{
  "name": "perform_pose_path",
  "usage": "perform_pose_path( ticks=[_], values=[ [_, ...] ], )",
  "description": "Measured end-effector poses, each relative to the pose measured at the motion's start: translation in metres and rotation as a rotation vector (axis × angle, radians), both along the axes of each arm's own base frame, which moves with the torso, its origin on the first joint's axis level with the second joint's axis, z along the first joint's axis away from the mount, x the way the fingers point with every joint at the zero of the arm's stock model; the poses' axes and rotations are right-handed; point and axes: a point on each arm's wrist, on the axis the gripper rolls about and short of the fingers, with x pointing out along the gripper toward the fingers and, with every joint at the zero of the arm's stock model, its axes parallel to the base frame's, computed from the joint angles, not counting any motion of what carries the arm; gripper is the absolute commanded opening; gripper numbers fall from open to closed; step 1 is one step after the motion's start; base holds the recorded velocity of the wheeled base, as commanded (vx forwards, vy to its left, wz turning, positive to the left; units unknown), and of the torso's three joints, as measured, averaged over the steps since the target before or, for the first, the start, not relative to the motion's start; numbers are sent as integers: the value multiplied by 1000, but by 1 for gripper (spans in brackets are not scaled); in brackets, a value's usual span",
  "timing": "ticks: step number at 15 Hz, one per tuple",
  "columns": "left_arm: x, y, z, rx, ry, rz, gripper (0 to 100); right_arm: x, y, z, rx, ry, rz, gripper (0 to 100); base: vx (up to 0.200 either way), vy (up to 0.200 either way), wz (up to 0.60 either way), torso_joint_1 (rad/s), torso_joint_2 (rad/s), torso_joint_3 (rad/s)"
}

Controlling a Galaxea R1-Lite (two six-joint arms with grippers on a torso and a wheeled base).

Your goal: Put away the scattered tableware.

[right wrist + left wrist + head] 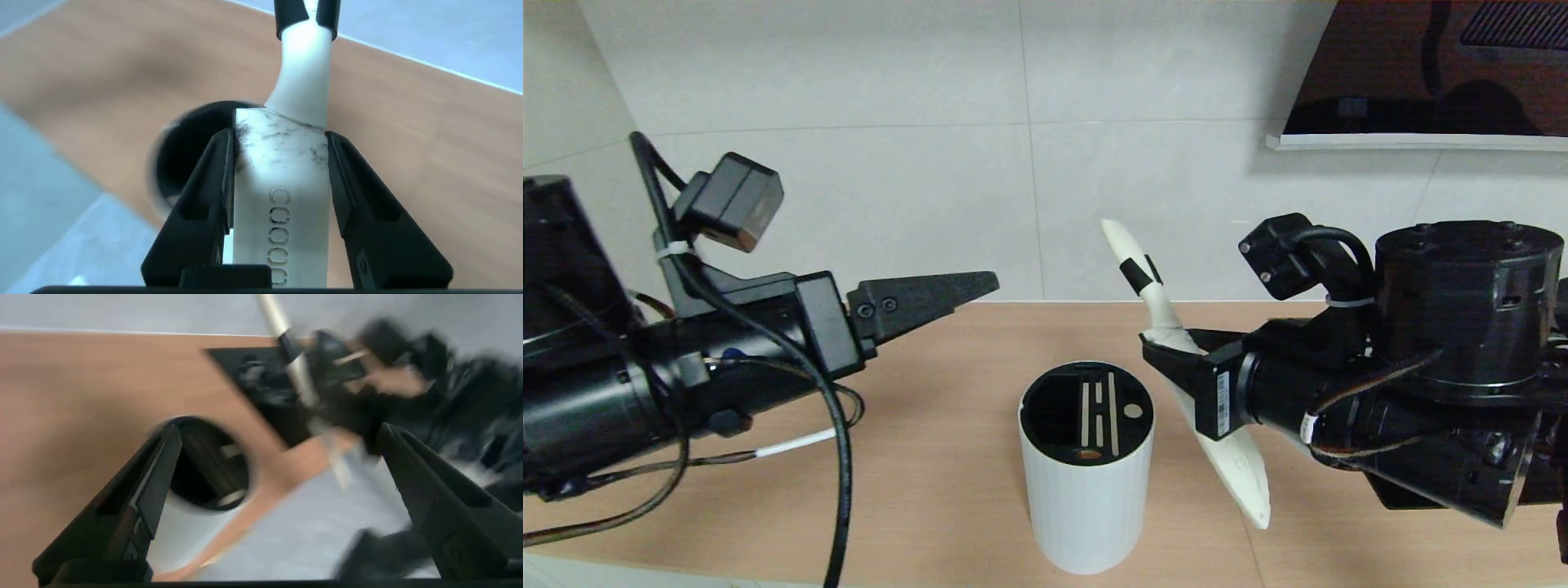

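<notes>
white plastic, by the look of it, was what the utensil (1241, 469) was made of, and a black band was wrapped round its handle. it was held in the air just to the right of the white cylindrical holder (1086, 490), which stood upright on the wooden counter (931, 465). the utensil was tilted, with the handle raised toward the tiled wall and the broad end dropped toward the near edge of the counter. no contact between utensil and holder could be made out.

the step in hand was judged to be the carrying of this piece to the holder, with the drop not yet made. for the next move, the handle would probably have to be taken near the black band by the open left gripper while the right still held on, the piece then turned nearer to upright over the holder's black slotted top, and an opening wide enough chosen before the drop. a strike on the rim was thought to be the main risk, since a light holder could be tipped.

the right gripper (1176, 347) was closed on the utensil where the handle widens. in the right wrist view its two fingers were seen pressed against the piece's opposite edges. the left gripper (976, 287) was held above the counter to the left of the holder. in the left wrist view its fingers were seen spread wide, with nothing gripped and nothing touched.
</notes>
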Motion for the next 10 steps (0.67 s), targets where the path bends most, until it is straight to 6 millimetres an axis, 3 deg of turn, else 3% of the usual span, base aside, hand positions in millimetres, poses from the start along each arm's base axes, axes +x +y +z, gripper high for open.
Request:
perform_pose_path(
  ticks=[3,6,10],
  values=[
    [17,-26,-11,-66,0,77,100,-5,20,-3,70,-6,47,0,0,0,0,0,0,0],
    [22,-56,-26,-79,-4,92,100,-6,27,-11,57,6,61,0,0,0,0,0,0,0],
    [23,-69,-41,-77,3,60,100,-10,33,-14,53,16,82,0,0,0,0,0,0,0]
  ],
)
